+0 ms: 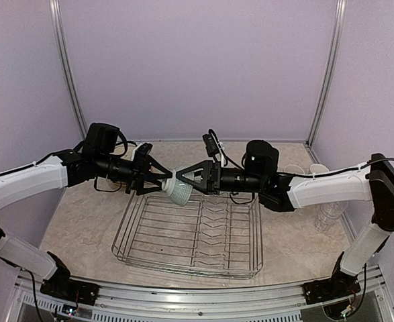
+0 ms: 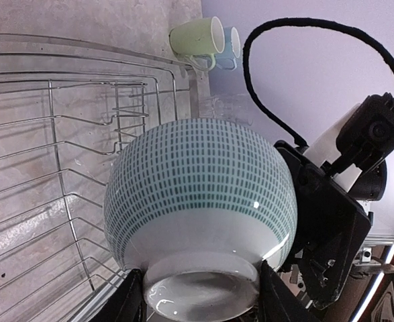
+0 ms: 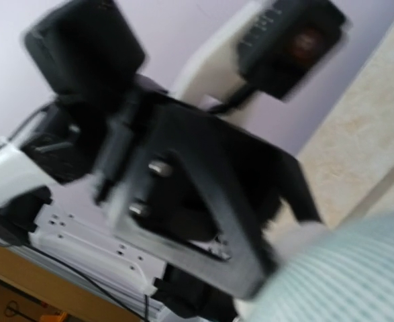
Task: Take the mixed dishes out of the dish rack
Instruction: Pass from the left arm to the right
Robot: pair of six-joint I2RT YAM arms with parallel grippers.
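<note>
Bowl: A white bowl (image 1: 178,191) with small green dashes is held up in the air. It is tipped on its side over the far edge of the dish rack (image 1: 126,231). Its foot is turned to the left arm and its mouth to the right arm.

Left gripper: The left gripper (image 1: 164,182) is closed on the bowl's foot ring. In the left wrist view one of its fingers (image 2: 133,302) is seen on each side of the foot.

Right gripper: The right gripper (image 1: 186,178) is set at the bowl's mouth, with its fingers (image 2: 331,235) placed by the rim. It cannot be told if the rim is pinched. The right wrist view is too blurred to help.

Arms: Both arms are stretched in from the two sides, tip to tip, with only the bowl between them.

Dish rack: The silver wire rack is set in the middle of the tabletop (image 1: 82,221), close to its near edge. Rows of upright prongs are seen inside it.

Mugs: A pale green mug (image 2: 197,37) and a light blue mug (image 2: 231,43) are seen just beside each other on the tabletop, past the end of the rack.

Glasses: Clear glasses (image 1: 327,215) are placed by the right edge of the tabletop, apart from the rack.
</note>
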